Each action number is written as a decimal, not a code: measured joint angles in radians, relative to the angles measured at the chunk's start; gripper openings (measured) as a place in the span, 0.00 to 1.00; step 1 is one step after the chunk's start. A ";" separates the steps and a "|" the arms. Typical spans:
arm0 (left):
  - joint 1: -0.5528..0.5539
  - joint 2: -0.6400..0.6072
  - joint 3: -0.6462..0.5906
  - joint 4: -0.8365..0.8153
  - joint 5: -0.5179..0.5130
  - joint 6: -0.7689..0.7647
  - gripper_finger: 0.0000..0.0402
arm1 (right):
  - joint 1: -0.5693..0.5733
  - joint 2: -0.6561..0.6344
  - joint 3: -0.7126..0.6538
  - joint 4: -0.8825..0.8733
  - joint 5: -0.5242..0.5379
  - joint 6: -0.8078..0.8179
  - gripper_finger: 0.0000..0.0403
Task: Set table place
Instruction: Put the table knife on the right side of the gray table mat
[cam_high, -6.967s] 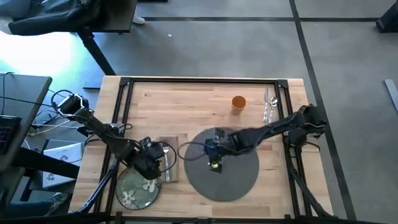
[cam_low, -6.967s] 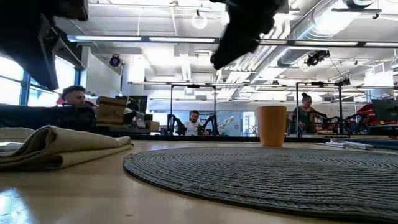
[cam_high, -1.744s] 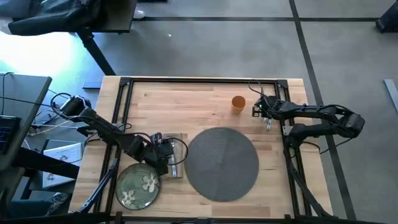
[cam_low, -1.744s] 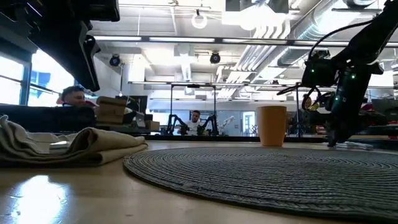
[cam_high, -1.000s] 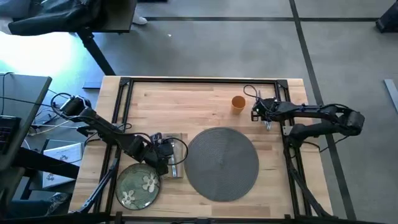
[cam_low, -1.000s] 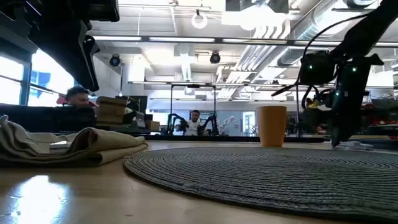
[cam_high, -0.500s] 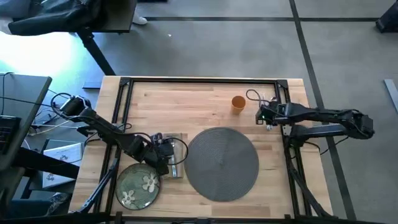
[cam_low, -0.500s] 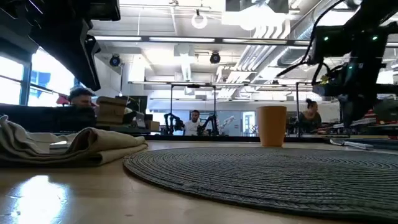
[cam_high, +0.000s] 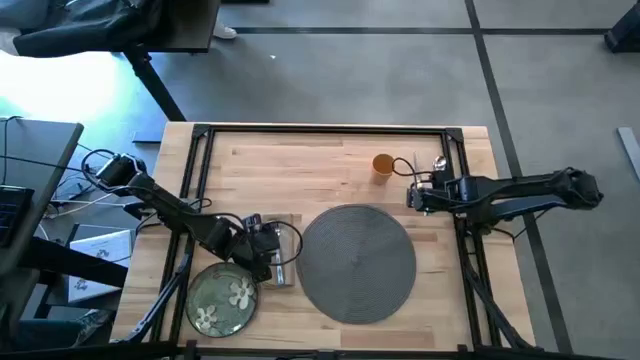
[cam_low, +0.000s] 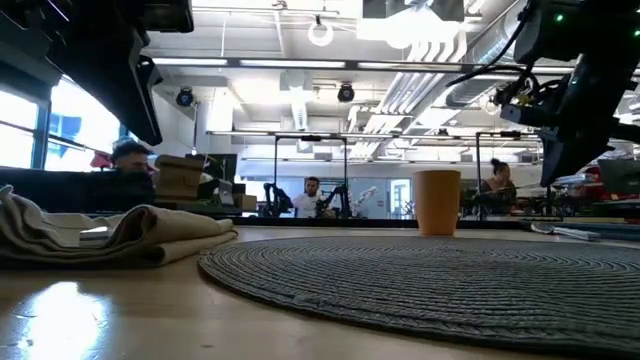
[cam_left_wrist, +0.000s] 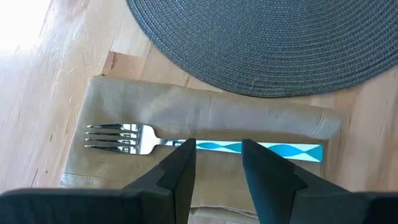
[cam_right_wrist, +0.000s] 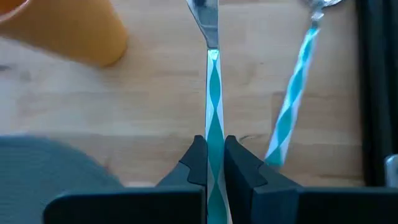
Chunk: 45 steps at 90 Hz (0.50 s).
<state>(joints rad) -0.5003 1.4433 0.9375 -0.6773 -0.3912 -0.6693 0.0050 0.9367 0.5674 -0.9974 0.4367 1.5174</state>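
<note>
A tan napkin (cam_left_wrist: 205, 118) lies left of the round grey placemat (cam_high: 358, 262), and a fork (cam_left_wrist: 124, 139) with a teal-patterned handle rests flat on it. My left gripper (cam_left_wrist: 217, 163) hovers open over the fork's handle, its fingers spread along the handle's length. The green flowered plate (cam_high: 222, 300) sits at the near left. The orange cup (cam_high: 383, 165) stands at the far right. Beside it my right gripper (cam_high: 415, 196) is shut on the knife (cam_right_wrist: 210, 74). The spoon (cam_right_wrist: 295, 93) lies on the wood next to it. My right gripper pinches the knife's teal-and-white handle (cam_right_wrist: 213, 127) between its two fingers. The handle runs along the fingers, and the blade (cam_right_wrist: 205, 15) points forward past them. In the low view the gripper stands above the table top; whether the blade tip is clear does not show.
The black metal frame (cam_high: 320, 130) runs around the wooden table (cam_high: 300, 170). A grey desk with cables (cam_high: 40, 200) stands off the left edge. Bare wood lies between the cup and the far left corner. People sit in the room beyond.
My right gripper has risen from the utensils at the far right and come slightly toward the near edge, its arm stretching out level. The left arm has kept still.
</note>
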 joint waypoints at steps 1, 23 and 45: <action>0.000 0.000 0.000 0.000 0.000 0.000 0.29 | 0.006 0.000 0.000 0.000 -0.001 0.005 0.01; 0.000 0.000 0.000 0.003 0.001 -0.008 0.29 | 0.210 0.003 0.000 0.018 -0.028 0.155 0.01; 0.000 0.000 0.000 0.025 0.004 -0.010 0.29 | 0.441 0.120 0.045 0.044 -0.070 0.318 0.01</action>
<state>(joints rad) -0.4999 1.4433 0.9375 -0.6526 -0.3870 -0.6792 0.4460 1.0571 0.6120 -0.9530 0.3668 1.8354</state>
